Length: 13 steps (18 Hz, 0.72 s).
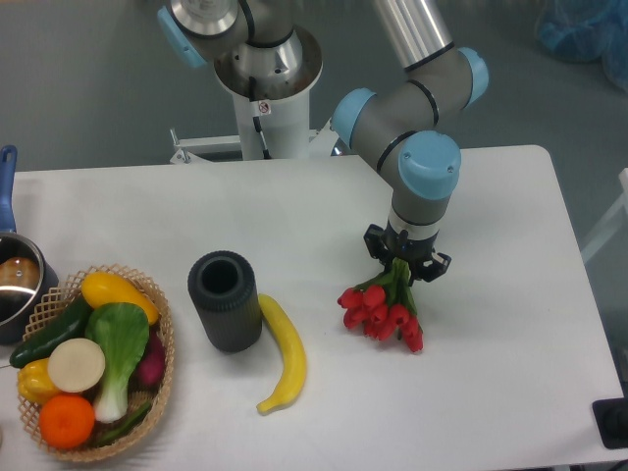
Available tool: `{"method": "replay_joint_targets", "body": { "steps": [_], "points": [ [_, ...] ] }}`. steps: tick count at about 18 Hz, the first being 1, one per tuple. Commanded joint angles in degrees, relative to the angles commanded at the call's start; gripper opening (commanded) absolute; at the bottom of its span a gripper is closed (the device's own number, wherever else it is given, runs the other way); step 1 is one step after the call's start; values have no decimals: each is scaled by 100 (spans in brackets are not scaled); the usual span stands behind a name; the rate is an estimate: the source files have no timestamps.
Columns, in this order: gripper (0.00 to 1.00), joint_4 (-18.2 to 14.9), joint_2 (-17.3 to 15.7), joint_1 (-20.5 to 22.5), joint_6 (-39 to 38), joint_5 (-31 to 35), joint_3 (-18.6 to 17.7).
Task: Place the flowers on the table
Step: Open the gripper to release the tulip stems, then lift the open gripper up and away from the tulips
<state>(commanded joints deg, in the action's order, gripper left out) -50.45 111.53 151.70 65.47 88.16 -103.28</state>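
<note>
The flowers (381,310), a bunch of red tulips with green leaves and stems, lie low over the white table (491,373) right of centre, buds pointing toward the front. My gripper (403,265) points straight down and is shut on the green stems at the bunch's upper end. The fingertips are largely visible on either side of the stems. I cannot tell whether the buds touch the tabletop.
A black cylindrical vase (225,300) stands left of the flowers, with a yellow banana (282,355) lying beside it. A wicker basket (157,392) of vegetables and fruit sits at the front left. A pot (18,280) with a blue handle is at the left edge.
</note>
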Motion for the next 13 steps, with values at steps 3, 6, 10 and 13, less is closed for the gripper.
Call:
{"method": "replay_joint_targets", "body": {
  "steps": [3, 6, 10, 13],
  "points": [
    [100, 44, -9, 79, 150, -254, 167],
    [100, 44, -53, 316, 150, -492, 264],
    [100, 53, -192, 597, 202, -991, 299],
    [100, 35, -299, 939, 290, -1738, 343]
  ]
}}
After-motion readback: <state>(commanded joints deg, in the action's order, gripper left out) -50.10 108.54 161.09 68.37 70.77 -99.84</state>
